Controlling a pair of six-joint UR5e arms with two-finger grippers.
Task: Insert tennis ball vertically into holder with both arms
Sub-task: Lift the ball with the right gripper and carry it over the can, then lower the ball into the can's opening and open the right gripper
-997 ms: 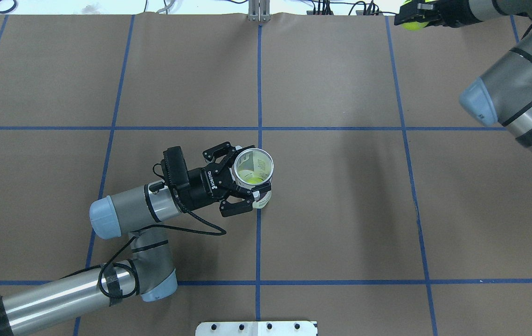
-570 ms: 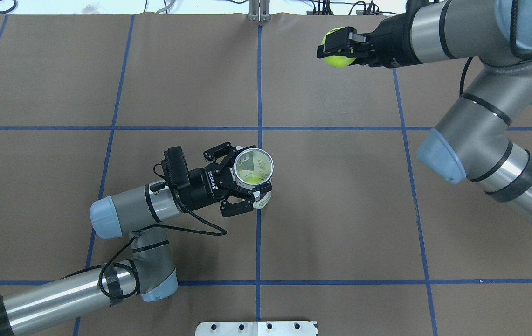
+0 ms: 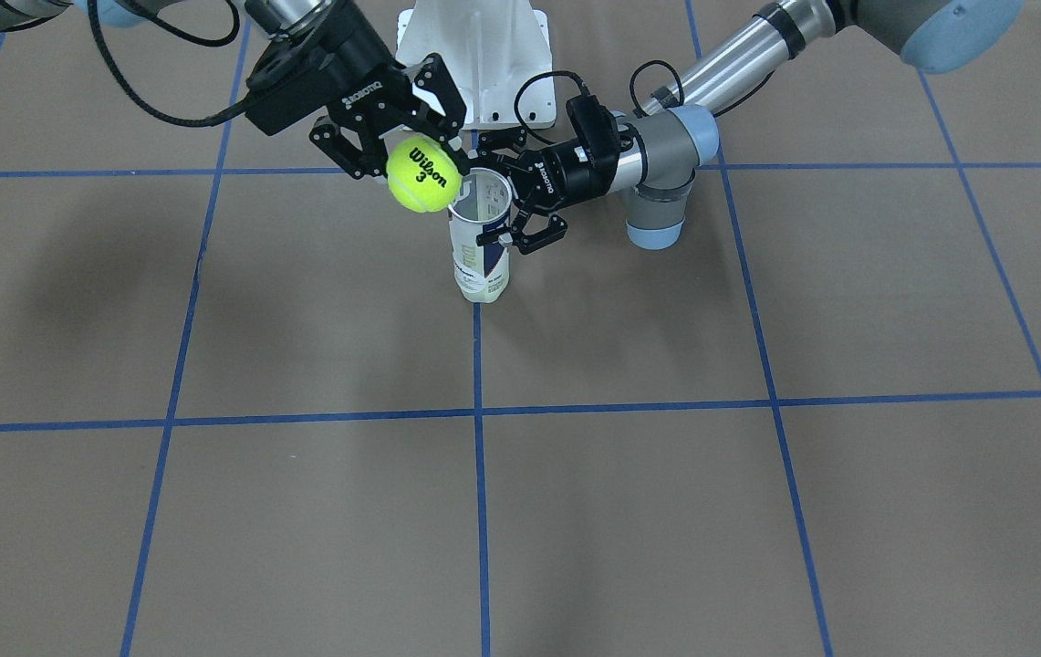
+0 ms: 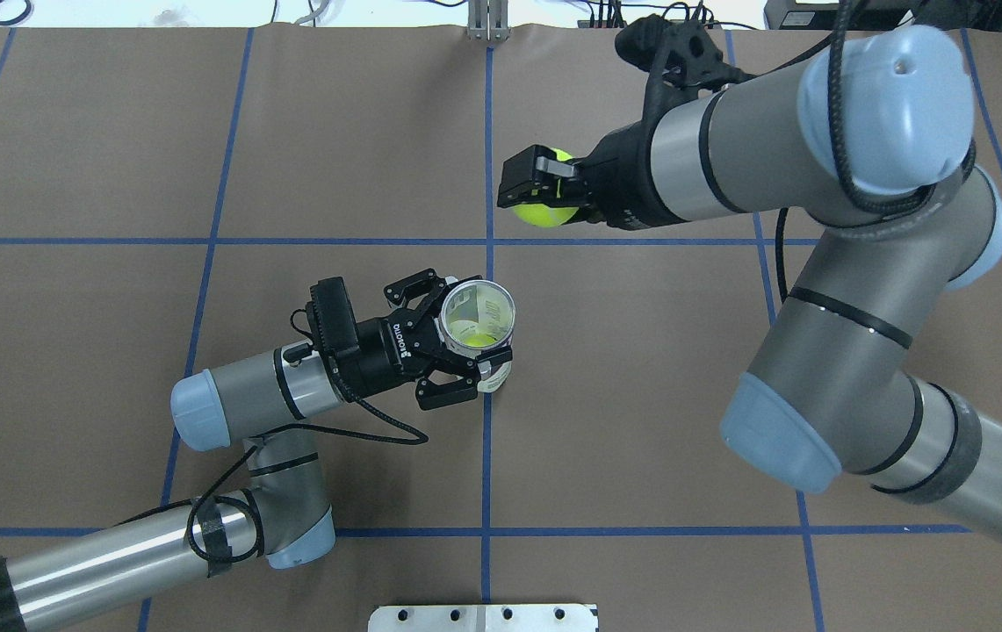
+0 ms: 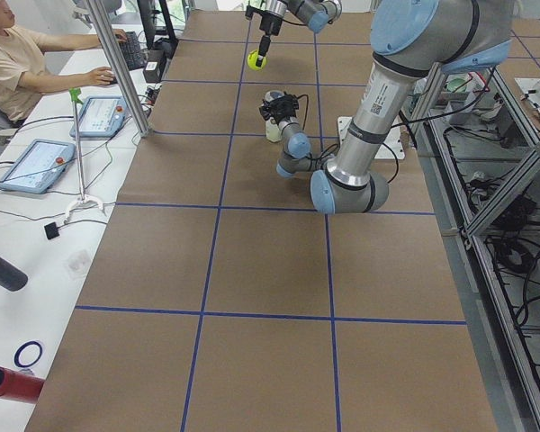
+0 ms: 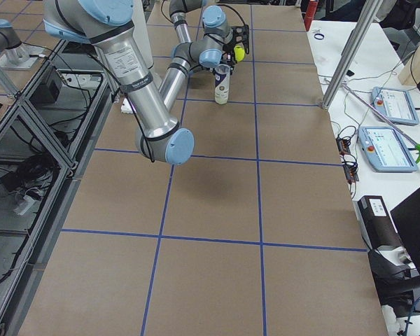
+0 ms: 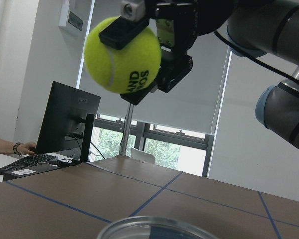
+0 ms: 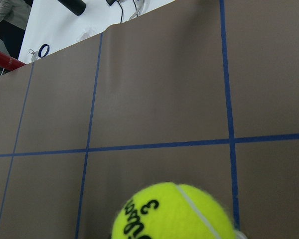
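The holder (image 4: 501, 309), a clear can with a metal rim, stands upright near the table's centre; it also shows in the front view (image 3: 481, 246). A yellow ball (image 4: 472, 333) lies inside it. My left gripper (image 4: 468, 341) is open around the holder's upper part from the side. My right gripper (image 4: 537, 191) is shut on a yellow Wilson tennis ball (image 4: 544, 213) and holds it in the air, beyond the holder and a little to its right. In the front view the ball (image 3: 424, 175) hangs by the rim. In the left wrist view the ball (image 7: 122, 55) is above the rim (image 7: 149, 225).
The white pedestal base (image 3: 474, 55) stands at the robot's edge of the table. Blue tape lines (image 4: 488, 456) cross the brown table cover. An operator (image 5: 18, 63) sits at a side desk with tablets (image 5: 103, 112). My right arm's elbow (image 4: 817, 377) hangs over the table's right half.
My right arm has swung from the far right corner toward the centre, carrying the tennis ball closer to the holder. My left arm and the holder have not moved.
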